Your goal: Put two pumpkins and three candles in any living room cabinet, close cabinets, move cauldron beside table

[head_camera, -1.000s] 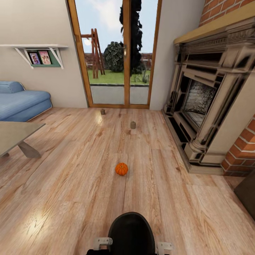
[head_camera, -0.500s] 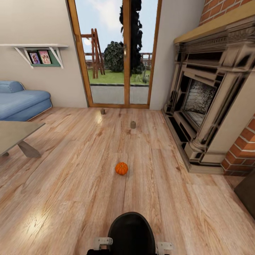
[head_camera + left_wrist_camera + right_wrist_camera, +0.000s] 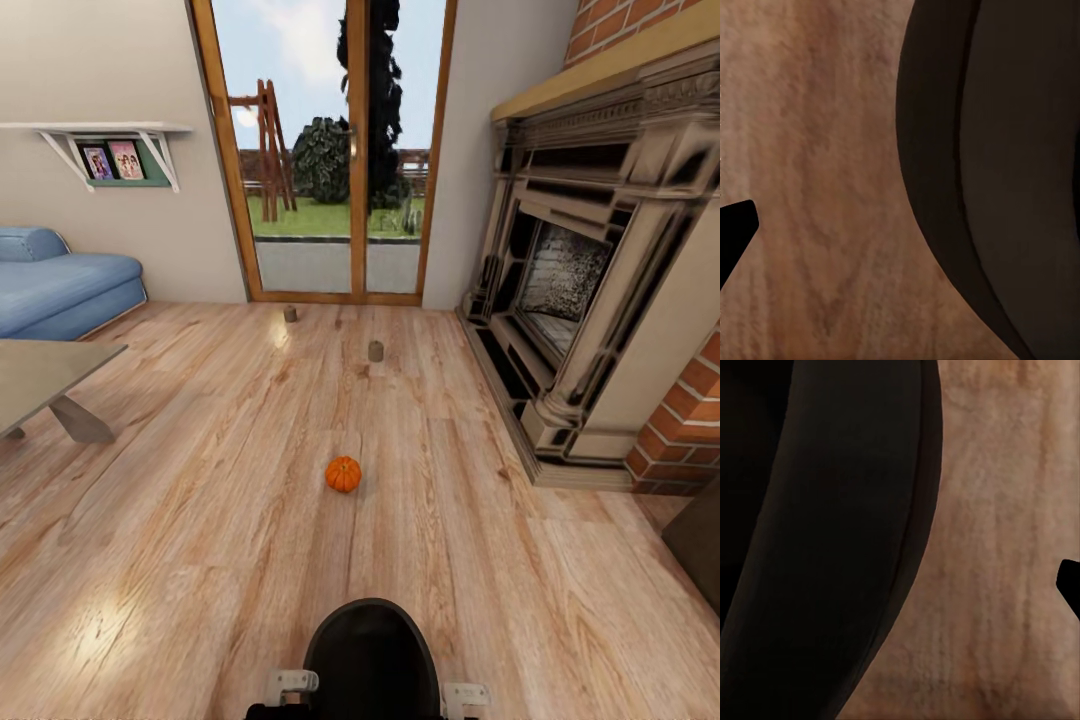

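In the head view one orange pumpkin [image 3: 343,474] sits on the wooden floor straight ahead of my base [image 3: 370,655]. Two short grey-brown candles stand farther off: one candle [image 3: 376,351] in mid-floor, another candle [image 3: 290,313] close to the glass door. The cauldron is out of view. In the left wrist view one black fingertip [image 3: 733,229] of my left gripper shows at the frame's edge over bare floor. The right wrist view shows a black fingertip [image 3: 1069,579] the same way. Nothing lies between either pair of fingers.
A grey low table [image 3: 40,375] stands at the left, with a blue sofa [image 3: 60,285] behind it. A large fireplace [image 3: 590,290] lines the right wall. A dark brown corner [image 3: 700,550] at the lower right is too cropped to identify. The glass door [image 3: 335,150] lies ahead.
The whole picture has crept up by a hair, which is the camera's shift. The pumpkin and candles stay where they were.
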You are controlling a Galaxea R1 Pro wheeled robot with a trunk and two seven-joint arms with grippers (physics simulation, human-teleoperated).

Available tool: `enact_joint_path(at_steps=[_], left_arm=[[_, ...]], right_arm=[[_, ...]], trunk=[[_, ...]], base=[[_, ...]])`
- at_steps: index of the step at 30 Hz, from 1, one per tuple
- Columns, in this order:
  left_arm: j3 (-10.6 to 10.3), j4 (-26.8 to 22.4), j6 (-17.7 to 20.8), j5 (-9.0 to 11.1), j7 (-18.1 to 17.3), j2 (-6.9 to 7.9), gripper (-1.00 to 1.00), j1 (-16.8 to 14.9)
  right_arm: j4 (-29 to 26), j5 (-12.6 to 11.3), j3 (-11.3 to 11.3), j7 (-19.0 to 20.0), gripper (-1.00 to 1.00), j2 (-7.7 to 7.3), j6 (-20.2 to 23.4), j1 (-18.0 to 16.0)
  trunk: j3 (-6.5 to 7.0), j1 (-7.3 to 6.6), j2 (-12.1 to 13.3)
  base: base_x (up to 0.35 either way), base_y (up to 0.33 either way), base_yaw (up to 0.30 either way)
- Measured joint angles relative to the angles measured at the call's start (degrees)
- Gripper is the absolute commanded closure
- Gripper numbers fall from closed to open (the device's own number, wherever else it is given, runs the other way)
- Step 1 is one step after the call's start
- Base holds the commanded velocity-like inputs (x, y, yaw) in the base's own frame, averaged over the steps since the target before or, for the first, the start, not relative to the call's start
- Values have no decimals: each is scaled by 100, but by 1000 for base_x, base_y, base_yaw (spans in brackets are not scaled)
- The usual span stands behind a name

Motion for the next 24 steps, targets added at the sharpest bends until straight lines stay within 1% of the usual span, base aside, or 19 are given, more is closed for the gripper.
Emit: enact_joint_path(at_steps=[9, 10, 24], left_arm=[[3, 1, -5, -11, 2, 1, -100, 0], [5, 1, -6, -13, 2, 1, 100, 0], [0, 1, -8, -12, -5, 3, 100, 1]], right_arm=[[-2, 2, 0, -1, -100, 0, 15, 2], [-5, 1, 0, -1, -100, -1, 19, 2], [-11, 2, 0, 2, -100, 0, 28, 1]], trunk=[[0, 0, 0], [0, 0, 0], [0, 0, 0]], base=[[0, 0, 0], [0, 0, 0], [0, 0, 0]])
